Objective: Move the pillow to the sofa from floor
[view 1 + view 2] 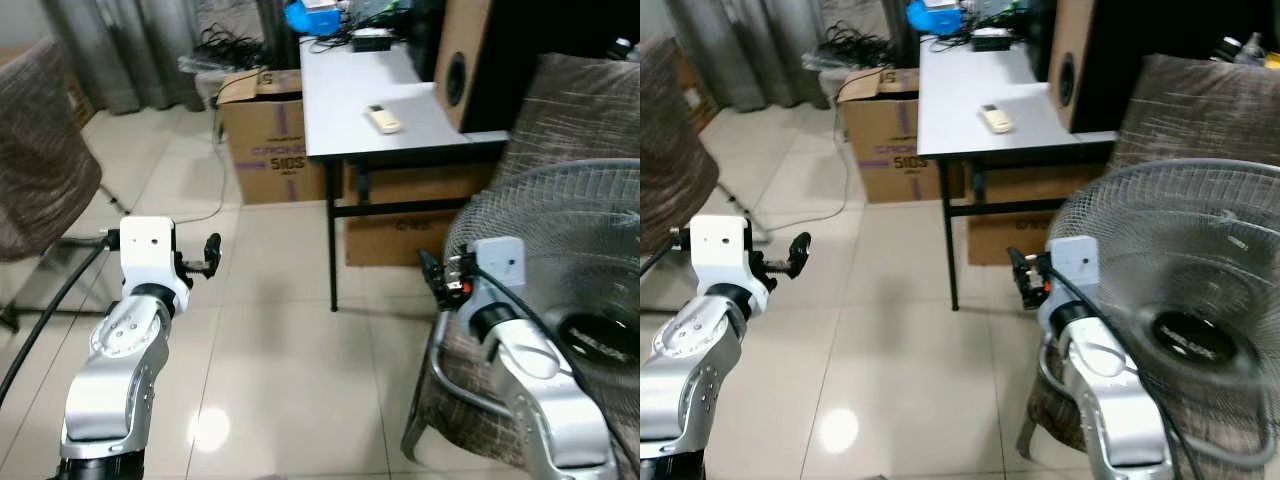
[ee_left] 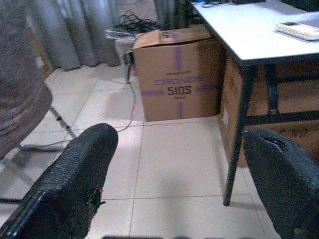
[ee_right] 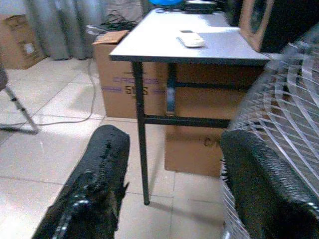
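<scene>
Left hand (image 1: 211, 256) raised over the floor (image 1: 280, 380), fingers (image 2: 70, 184) wide apart, holding nothing. Right hand (image 1: 436, 275) raised near the fan (image 1: 570, 270) on the right, fingers (image 3: 99, 184) wide apart too, empty. Ahead, grey surface (image 1: 350, 120) with a remote (image 1: 382, 118) on it; cardboard box (image 1: 265, 140) left of it on the floor, another box (image 1: 400, 225) underneath. Chair (image 1: 40, 150) far left. Can't tell where the pillow is.

Fan (image 1: 590, 300) cut off at right edge; chair (image 1: 40, 150) cropped left.
</scene>
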